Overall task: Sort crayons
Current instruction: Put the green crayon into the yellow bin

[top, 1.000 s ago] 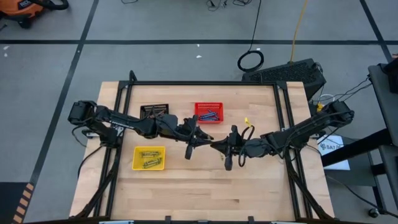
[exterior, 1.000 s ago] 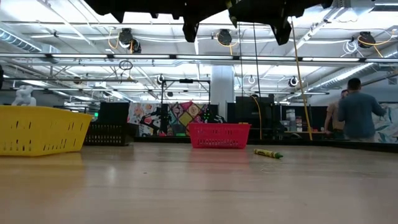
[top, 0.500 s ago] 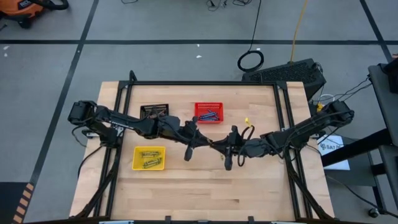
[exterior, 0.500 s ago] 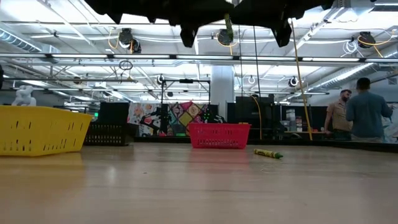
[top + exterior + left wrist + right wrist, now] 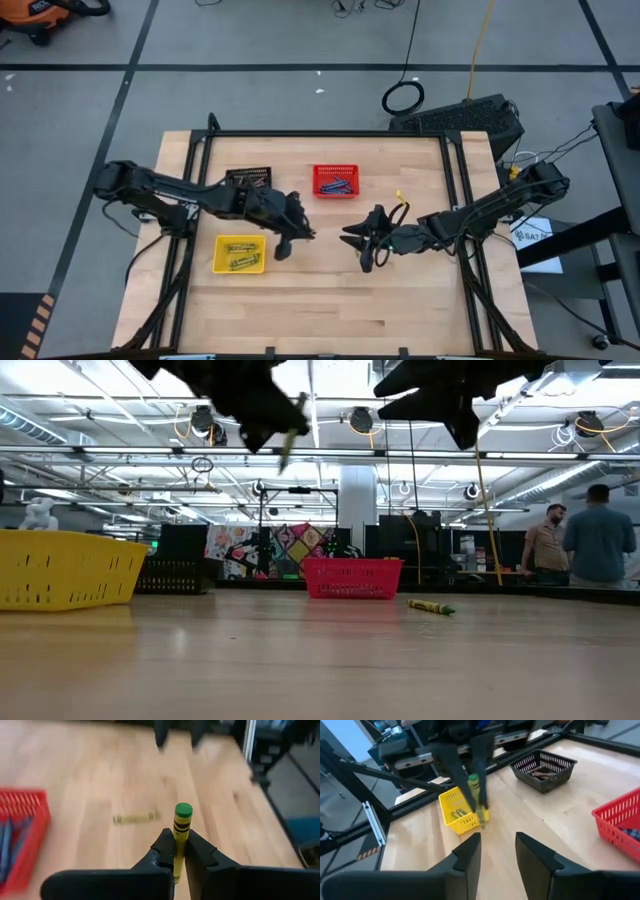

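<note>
Standing upright between left tool (image 5: pixel 179 851) fingers: yellow-green crayon (image 5: pixel 181 827).

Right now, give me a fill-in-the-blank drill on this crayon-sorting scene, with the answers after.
1. The left pincer is shut on a yellow-green ____.
2. The right pincer is open and holds ____.
3. One loose crayon lies on the table to the right of the ____ basket in the low view.
4. Blue crayons lie in the ____ basket.

Answers: crayon; nothing; red; red
</note>
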Available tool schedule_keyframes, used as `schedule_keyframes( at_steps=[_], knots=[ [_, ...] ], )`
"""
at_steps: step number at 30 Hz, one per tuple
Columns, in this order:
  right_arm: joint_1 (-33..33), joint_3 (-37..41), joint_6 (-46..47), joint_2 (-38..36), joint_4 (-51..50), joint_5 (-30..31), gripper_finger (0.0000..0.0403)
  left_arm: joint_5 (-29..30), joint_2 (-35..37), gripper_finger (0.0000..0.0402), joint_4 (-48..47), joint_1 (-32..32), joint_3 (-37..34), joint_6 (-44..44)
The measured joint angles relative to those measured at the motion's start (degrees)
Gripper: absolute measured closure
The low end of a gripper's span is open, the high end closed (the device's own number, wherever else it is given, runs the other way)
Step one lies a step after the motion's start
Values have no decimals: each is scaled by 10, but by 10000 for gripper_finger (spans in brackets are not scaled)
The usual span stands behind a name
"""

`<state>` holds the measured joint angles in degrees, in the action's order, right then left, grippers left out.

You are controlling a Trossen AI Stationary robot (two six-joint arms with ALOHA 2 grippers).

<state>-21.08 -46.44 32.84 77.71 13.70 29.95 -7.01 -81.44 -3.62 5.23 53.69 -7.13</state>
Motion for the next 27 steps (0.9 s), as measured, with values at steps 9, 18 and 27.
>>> schedule_keyframes(
  at_steps=[9, 18, 27],
  knots=[
    [6, 0, 41, 0, -29, 0, 293, -4, 25, 389, -272, 46, -1, -61],
    [25, 0, 5, 0, -40, 0, 293, -4, 25, 389, -365, 93, 0, -106],
    [42, 0, -1, 0, -42, -2, 293, -5, 25, 389, -456, 131, 0, -121]
  ],
)
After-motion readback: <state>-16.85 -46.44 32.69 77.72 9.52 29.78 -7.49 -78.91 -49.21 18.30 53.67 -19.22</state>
